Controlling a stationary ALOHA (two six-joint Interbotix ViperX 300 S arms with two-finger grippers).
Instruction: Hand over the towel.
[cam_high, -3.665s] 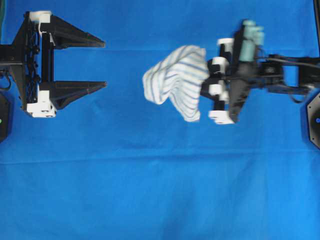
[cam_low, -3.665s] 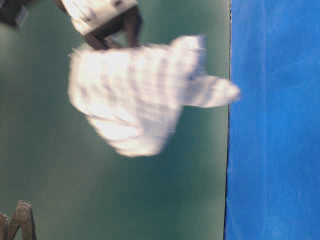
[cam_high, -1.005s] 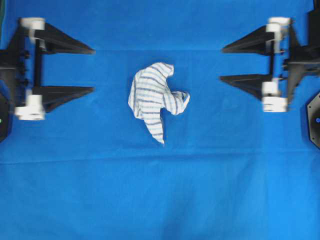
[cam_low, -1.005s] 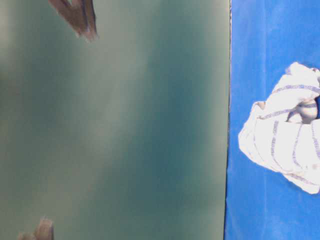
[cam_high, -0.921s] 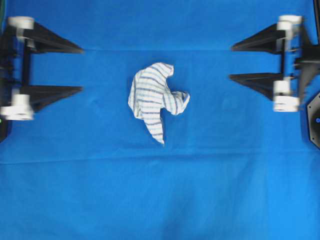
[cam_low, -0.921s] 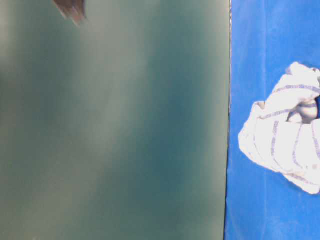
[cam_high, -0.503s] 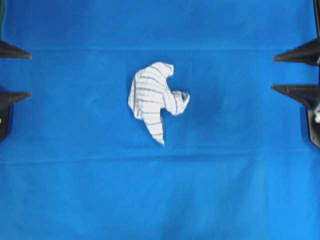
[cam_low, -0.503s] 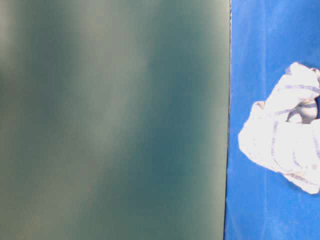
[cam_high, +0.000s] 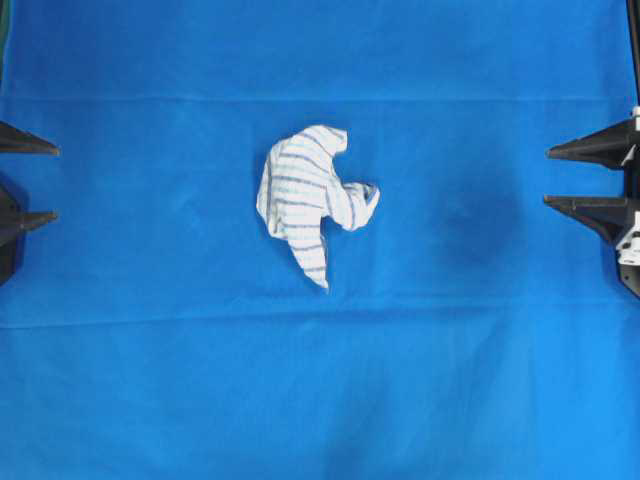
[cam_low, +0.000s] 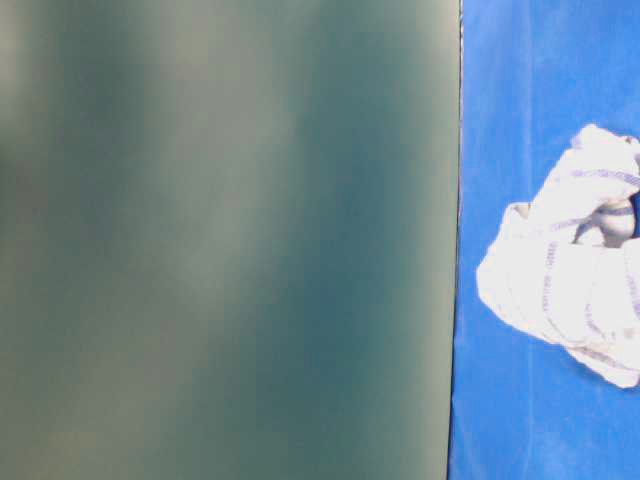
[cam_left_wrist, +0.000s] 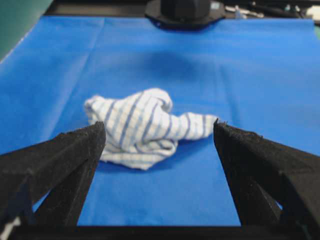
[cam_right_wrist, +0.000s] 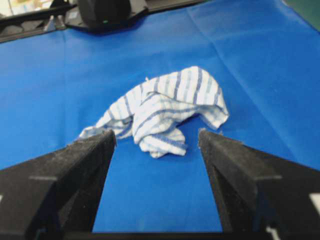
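Both claws have pulled back to the edges, left claw and right claw spread wide and empty, while the towel lies crumpled mid-desk, looking soft, light, best pinched at a raised fold.

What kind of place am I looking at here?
Probably a robot test bench: a table under a blue sheet, one striped towel mid-table, and two open black grippers, left and right, facing it.
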